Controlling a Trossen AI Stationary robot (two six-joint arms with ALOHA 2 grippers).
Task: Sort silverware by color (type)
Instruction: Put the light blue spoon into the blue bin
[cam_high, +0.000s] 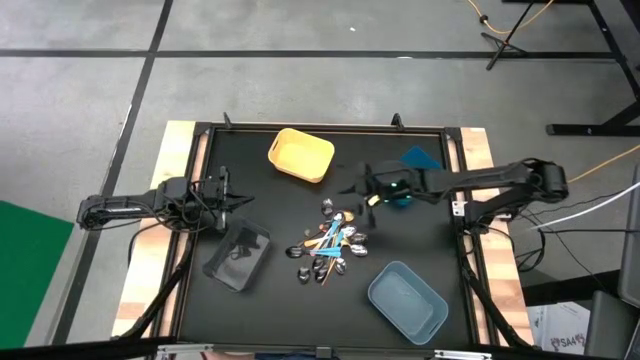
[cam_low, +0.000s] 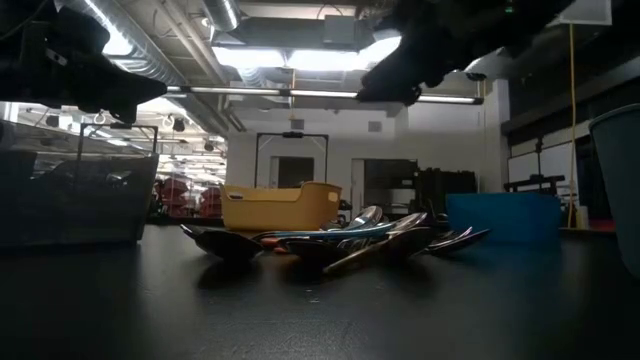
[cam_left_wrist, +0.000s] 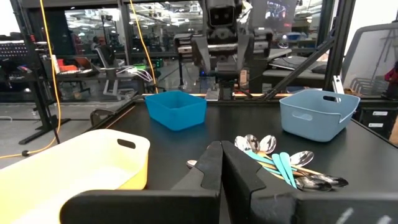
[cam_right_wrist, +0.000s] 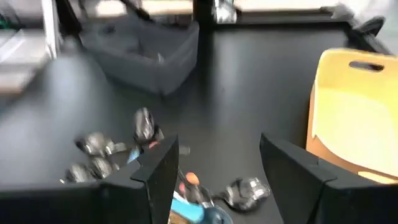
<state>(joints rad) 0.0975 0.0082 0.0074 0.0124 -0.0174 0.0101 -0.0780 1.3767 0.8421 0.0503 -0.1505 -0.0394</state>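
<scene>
The silverware (cam_high: 330, 250) lies in a loose heap on the black table's middle: silver spoons, some pieces with light-blue handles and some orange or gold ones. It also shows in the left wrist view (cam_left_wrist: 280, 163) and the right wrist view (cam_right_wrist: 143, 134). My right gripper (cam_high: 352, 187) hangs open above the table, just beyond the heap's far side, with nothing between its fingers (cam_right_wrist: 217, 152). My left gripper (cam_high: 235, 203) stays shut and level at the table's left, pointing toward the heap (cam_left_wrist: 221, 149).
A yellow bin (cam_high: 300, 155) stands at the far middle. A blue bin (cam_high: 420, 158) sits under the right arm. A grey-blue bin (cam_high: 407, 298) is near right and a clear bin (cam_high: 238, 252) near left. Bare black tabletop surrounds the heap.
</scene>
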